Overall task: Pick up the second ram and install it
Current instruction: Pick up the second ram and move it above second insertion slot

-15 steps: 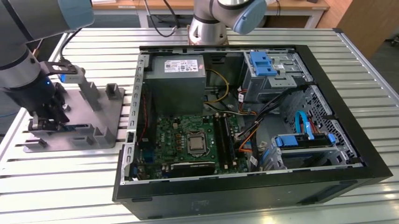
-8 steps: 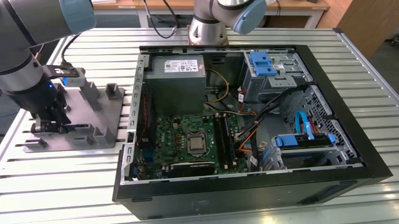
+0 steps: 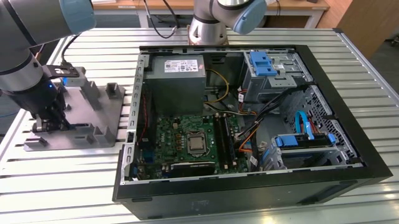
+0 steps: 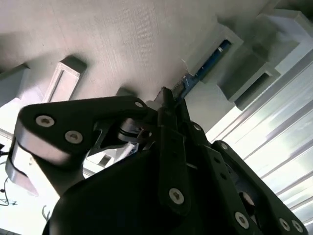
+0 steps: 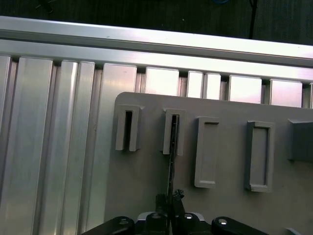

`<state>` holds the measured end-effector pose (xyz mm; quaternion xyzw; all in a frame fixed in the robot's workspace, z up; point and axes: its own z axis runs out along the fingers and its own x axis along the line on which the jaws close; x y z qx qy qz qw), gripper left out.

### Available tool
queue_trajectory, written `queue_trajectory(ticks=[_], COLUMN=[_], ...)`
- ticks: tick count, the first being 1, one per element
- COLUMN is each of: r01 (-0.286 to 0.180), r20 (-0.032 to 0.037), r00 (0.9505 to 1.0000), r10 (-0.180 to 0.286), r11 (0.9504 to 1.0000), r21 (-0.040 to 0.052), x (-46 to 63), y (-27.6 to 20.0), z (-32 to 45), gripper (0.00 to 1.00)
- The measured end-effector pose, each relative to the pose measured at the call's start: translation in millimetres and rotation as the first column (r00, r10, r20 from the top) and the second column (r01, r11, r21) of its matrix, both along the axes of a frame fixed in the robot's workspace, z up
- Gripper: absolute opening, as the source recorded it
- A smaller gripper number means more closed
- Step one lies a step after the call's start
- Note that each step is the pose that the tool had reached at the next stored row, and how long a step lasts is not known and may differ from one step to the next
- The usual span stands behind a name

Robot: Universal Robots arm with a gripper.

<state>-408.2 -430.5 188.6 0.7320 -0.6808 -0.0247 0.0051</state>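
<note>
The second ram point(image 5: 171, 161) is a thin blue stick seen edge-on, standing in a slotted holder point(image 5: 172, 131) of the grey fixture plate point(image 5: 225, 161). In the second wrist view the second ram point(image 4: 211, 59) runs from a grey holder block back to the fingertips. My gripper point(image 5: 170, 199) is shut on the stick's near end, one black finger point(image 5: 160, 200) on each side. In the exterior view my gripper point(image 3: 50, 122) is down on the fixture plate point(image 3: 93, 116) at that view's left, beside the open computer case point(image 3: 249, 126). The green motherboard point(image 3: 181, 137) with its long black slots point(image 3: 223, 137) lies inside the case.
Other grey holders point(image 5: 127, 128) and rectangular pockets point(image 5: 259, 155) stand on the fixture plate. The ribbed aluminium table point(image 5: 49, 147) lies around it. Inside the case are a power supply point(image 3: 177, 79), loose cables point(image 3: 268, 112) and blue drive brackets point(image 3: 262, 63). The arm's base point(image 3: 209, 28) stands behind the case.
</note>
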Motion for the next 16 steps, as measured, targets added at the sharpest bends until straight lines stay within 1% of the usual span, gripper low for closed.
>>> queue_trajectory(ticks=[1,2,16], r01=[0.0,0.0,0.0], r20=[0.0,0.0,0.0], r00=[1.0,1.0,1.0], r10=[0.0,0.0,0.0], r11=[1.0,1.0,1.0], r21=[0.0001,0.0001,0.0], x=[0.0,0.0,0.0], y=[0.0,0.0,0.0], z=[0.0,0.0,-0.1], gripper=[0.16,0.14,0.14])
